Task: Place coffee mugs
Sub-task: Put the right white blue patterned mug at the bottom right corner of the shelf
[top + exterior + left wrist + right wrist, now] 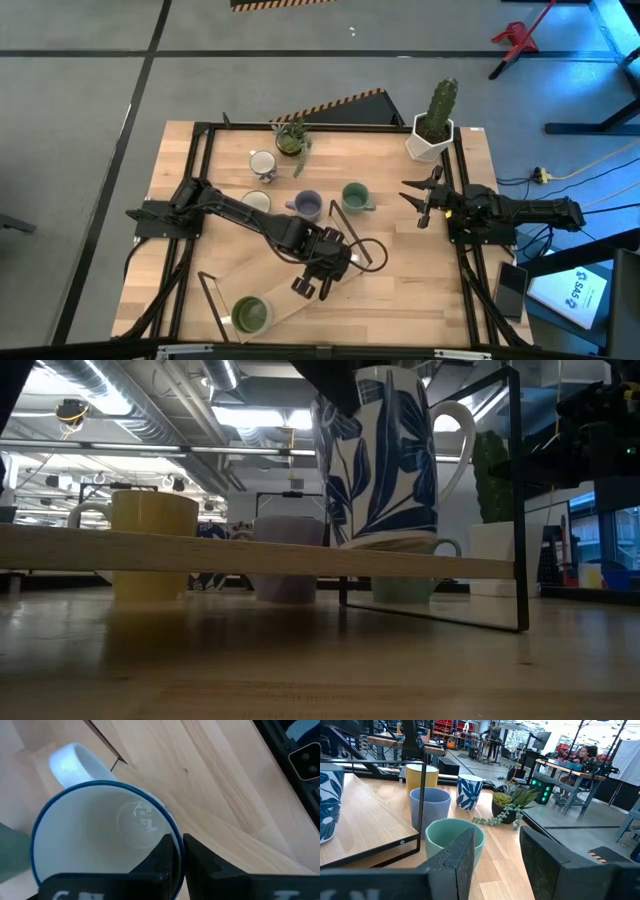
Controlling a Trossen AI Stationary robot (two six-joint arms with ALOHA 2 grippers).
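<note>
My left gripper point(322, 266) is over the right part of a raised wooden plank point(230, 285) and is shut on a white mug with blue leaves point(385, 455); my arm mostly covers the mug in the high view. An olive mug point(250, 313) stands on the plank's near left end. On the table stand a second blue-leaf mug point(262, 162), a cream-yellow mug point(256, 202), a lavender mug point(308, 206) and a teal mug point(355, 196). My right gripper point(418, 200) waits open at the table's right side, level with the teal mug point(454, 837). My left gripper pinches the leaf mug's wall at the rim point(176, 837), on the side away from the handle point(65, 762), with one finger inside point(162, 862) and one outside. The fingers come from above, pointing down. The mug is upright, its base at the plank's top point(385, 548); whether it rests there I cannot tell.
The plank sits in a black metal frame point(517, 500) with an upright post at its right end. A small trailing plant point(292, 138) and a white cactus pot point(432, 128) stand at the far edge. Bare wood lies between the plank and my right arm.
</note>
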